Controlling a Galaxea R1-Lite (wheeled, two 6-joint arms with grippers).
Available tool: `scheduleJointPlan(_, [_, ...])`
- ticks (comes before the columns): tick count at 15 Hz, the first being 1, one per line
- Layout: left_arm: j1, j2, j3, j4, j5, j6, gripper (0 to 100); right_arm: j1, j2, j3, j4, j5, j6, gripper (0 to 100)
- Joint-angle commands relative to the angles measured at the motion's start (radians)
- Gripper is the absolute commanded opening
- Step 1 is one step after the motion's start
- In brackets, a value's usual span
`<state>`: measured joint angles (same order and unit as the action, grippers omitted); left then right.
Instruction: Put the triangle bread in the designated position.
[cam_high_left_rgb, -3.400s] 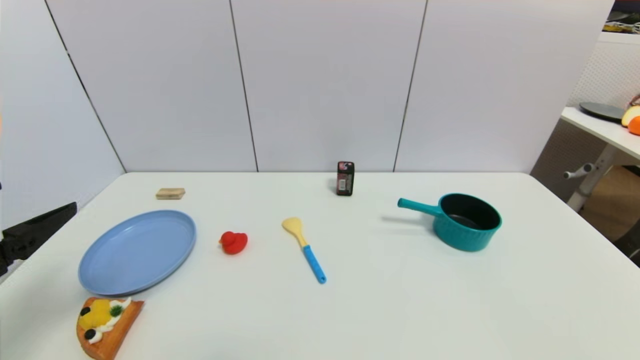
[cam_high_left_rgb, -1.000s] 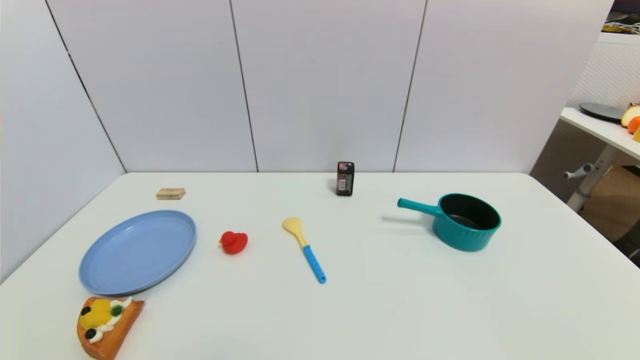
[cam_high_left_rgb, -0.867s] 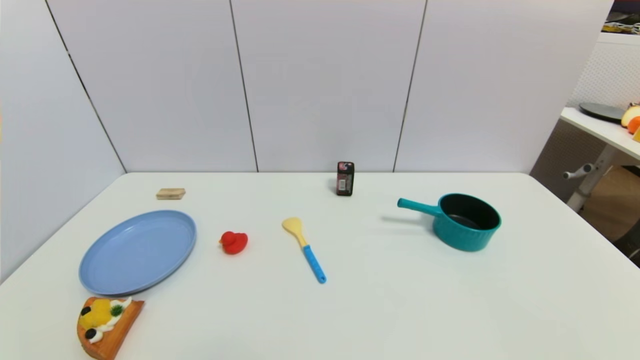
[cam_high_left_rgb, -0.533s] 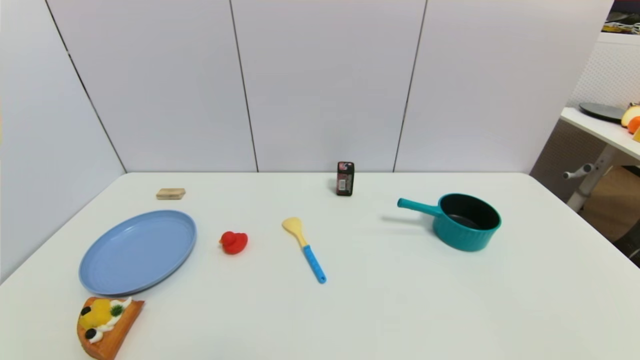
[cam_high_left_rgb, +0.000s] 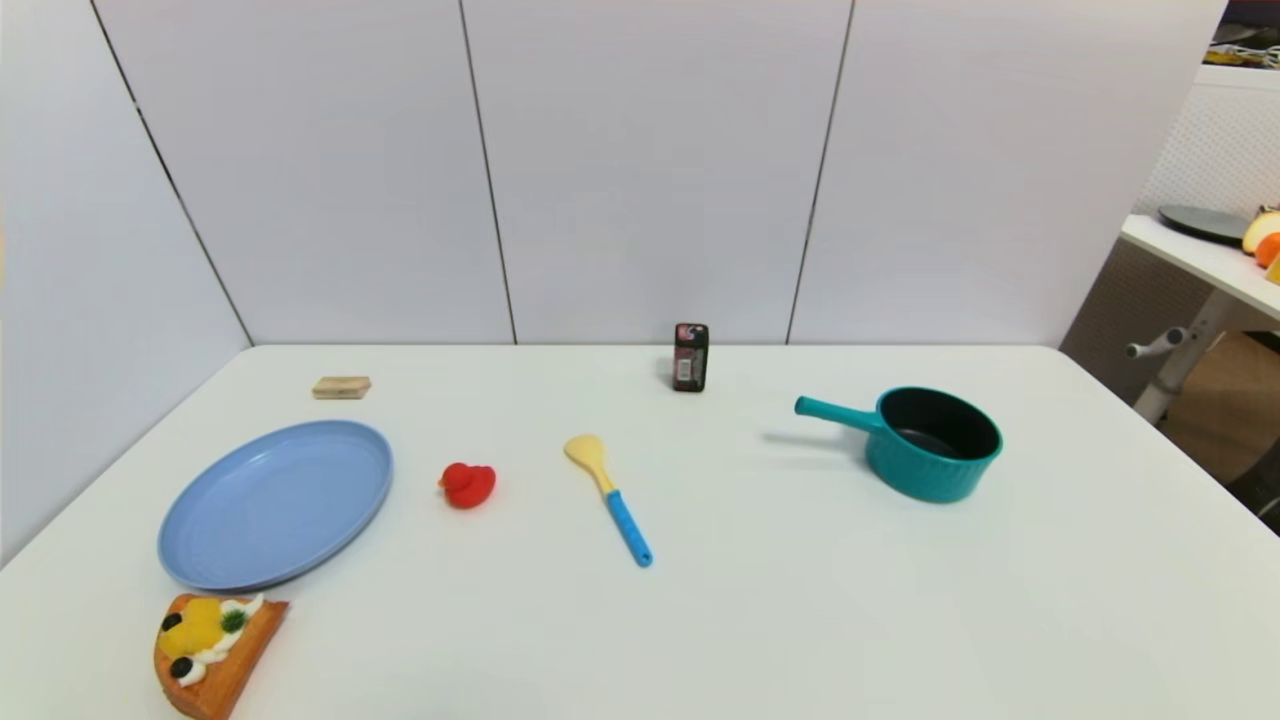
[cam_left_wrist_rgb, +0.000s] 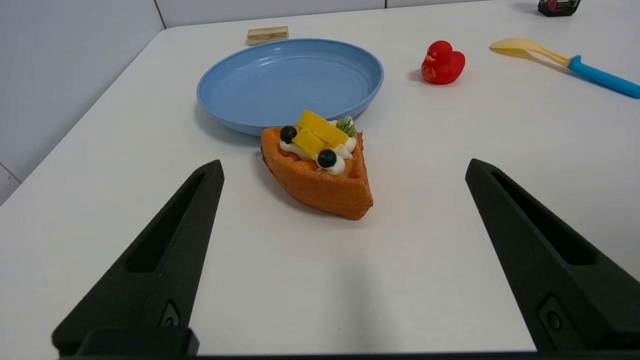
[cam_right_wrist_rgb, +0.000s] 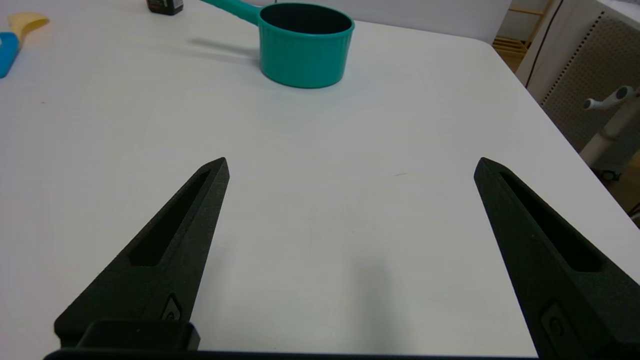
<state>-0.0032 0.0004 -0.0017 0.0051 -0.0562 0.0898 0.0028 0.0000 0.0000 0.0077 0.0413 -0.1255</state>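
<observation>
Lettering on the far small black box (cam_high_left_rgb: 690, 357) cannot be read; both the left gripper (cam_left_wrist_rgb: 345, 167) and the right gripper (cam_right_wrist_rgb: 350, 165) are spread wide, nothing grasped.

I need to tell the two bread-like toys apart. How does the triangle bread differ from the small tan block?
The triangle bread is an orange-brown wedge topped with fruit and cream; the tan block is plain and rectangular. The bread is larger and lies at the blue plate's near rim, the block beyond its far rim. Both rest on the table.

You see a blue plate (cam_high_left_rgb: 275, 503), a red duck (cam_high_left_rgb: 467, 485), a yellow-and-blue spatula (cam_high_left_rgb: 608, 497), a teal pot (cam_high_left_rgb: 932, 442), a tan block (cam_high_left_rgb: 341, 387) and a small dark bottle (cam_high_left_rgb: 690, 357) on the white table (cam_high_left_rgb: 800, 620).
</observation>
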Motion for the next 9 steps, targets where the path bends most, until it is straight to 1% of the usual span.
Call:
scheduleJointPlan(1, [0.000,0.000,0.000,0.001,-0.001,0.001,100,0.000,0.002,0.002,0.000,-0.020,0.010,100])
scheduleJointPlan(9, [0.000,-0.002,0.000,-0.001,-0.001,0.001,100,0.000,0.002,0.002,0.000,-0.015,0.018,100])
